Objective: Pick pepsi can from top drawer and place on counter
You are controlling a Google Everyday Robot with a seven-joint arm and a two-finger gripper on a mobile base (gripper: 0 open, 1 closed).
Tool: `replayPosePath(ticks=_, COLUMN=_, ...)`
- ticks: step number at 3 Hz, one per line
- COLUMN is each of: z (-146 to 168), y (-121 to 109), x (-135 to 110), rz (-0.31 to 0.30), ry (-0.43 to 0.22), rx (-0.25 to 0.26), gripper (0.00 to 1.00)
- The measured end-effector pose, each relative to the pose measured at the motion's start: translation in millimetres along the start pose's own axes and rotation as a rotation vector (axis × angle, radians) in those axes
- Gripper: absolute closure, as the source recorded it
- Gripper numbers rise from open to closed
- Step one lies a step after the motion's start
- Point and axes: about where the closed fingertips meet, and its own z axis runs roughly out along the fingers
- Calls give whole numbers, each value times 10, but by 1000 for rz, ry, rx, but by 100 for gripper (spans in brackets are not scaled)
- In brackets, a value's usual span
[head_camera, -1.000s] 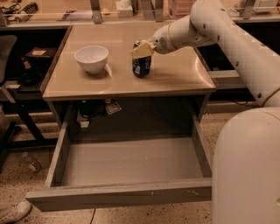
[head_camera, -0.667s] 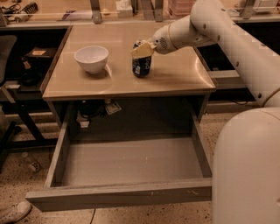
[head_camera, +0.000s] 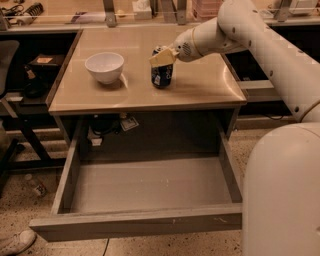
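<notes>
The pepsi can (head_camera: 162, 76) stands upright on the beige counter (head_camera: 200, 87), right of its middle. My gripper (head_camera: 161, 54) reaches in from the right at the can's top. Its beige near finger (head_camera: 163, 58) lies against the can's upper front, and the gripper is opening around the can. The top drawer (head_camera: 145, 182) is pulled fully open below the counter, and its grey floor shows nothing on it.
A white bowl (head_camera: 104, 66) stands on the counter left of the can. My arm and white base (head_camera: 282, 190) fill the right side. A cluttered bench with metal posts (head_camera: 110, 12) runs behind. A dark chair (head_camera: 7, 95) stands at the left, and a shoe (head_camera: 15, 242) lies on the floor.
</notes>
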Motion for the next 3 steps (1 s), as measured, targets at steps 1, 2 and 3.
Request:
replayPosePath(ticks=1, z=0, y=0, x=0, rz=0, ry=0, rx=0, gripper=11)
replayPosePath(ticks=2, z=1, y=0, x=0, rz=0, ry=0, rx=0, gripper=0)
replayPosePath(ticks=3, z=1, y=0, x=0, rz=0, ry=0, rx=0, gripper=0)
